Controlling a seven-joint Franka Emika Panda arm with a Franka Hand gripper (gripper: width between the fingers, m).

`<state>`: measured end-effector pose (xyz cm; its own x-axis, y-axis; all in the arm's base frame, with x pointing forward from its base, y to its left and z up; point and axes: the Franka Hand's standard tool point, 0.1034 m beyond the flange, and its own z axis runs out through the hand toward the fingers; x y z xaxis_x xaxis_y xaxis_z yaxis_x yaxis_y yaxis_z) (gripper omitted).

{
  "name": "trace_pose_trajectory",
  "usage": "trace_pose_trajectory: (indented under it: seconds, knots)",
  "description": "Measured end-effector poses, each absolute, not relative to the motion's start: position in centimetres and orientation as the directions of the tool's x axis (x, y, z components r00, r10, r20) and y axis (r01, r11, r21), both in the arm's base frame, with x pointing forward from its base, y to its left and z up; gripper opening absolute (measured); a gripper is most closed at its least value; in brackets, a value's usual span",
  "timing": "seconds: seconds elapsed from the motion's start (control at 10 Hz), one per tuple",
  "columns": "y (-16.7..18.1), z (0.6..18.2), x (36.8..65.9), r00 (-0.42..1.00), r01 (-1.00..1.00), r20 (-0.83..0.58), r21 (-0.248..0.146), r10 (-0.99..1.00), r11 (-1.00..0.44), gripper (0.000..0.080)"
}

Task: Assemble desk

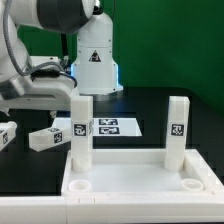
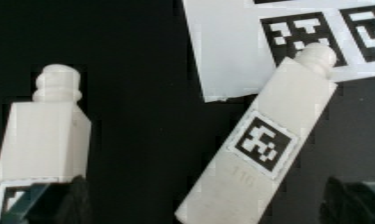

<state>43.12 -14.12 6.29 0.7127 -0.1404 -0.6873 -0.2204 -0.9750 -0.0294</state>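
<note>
The desk's white rimmed tabletop lies at the front, with two legs upright in its far corner sockets, one on the exterior view's left and one on its right. The two near sockets hold nothing. Two loose legs lie on the black table. The tagged leg lies between my fingers, its peg end over the marker board. The other leg lies beside it. My gripper is open, its dark fingers standing wide on either side of the tagged leg, not touching it.
The marker board lies flat behind the tabletop. The white robot base stands at the back. My arm reaches across the exterior view's left, above the loose legs.
</note>
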Motion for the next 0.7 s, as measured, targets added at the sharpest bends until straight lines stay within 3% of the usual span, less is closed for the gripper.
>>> trace_pose_trajectory:
  seconds: [0.3,0.7]
  knots:
    - [-13.7,5.6,41.6,0.531,-0.379,-0.829,-0.051,-0.172,-0.924,0.0649]
    - [-13.6,5.0,41.2,0.345,-0.382,-0.933,-0.041,-0.102,-0.923,0.0649]
